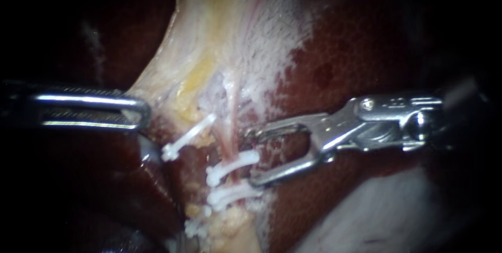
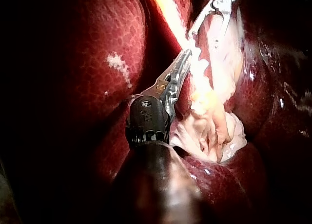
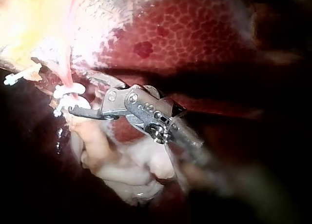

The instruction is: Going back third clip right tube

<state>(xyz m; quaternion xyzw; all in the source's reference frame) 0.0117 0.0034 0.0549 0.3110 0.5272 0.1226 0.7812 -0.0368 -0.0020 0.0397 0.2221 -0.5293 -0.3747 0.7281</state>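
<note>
Right instrument [image 1: 250,157] reaches a thin pink tube [image 1: 230,119], its claw spread wide astride the end of a white clip [image 1: 230,167] crossing that tube.

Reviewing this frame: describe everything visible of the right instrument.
The right instrument is bright silvery metal, with a hinged, riveted body that comes in from the right and ends in two slim jaws. The jaws stand open like a fork and grip nothing. Their tips reach the pink tube; contact cannot be told. One end of a white clip lies in the gap between the jaws, and a lower clip sits just past the lower jaw. Liver lies behind.
</note>
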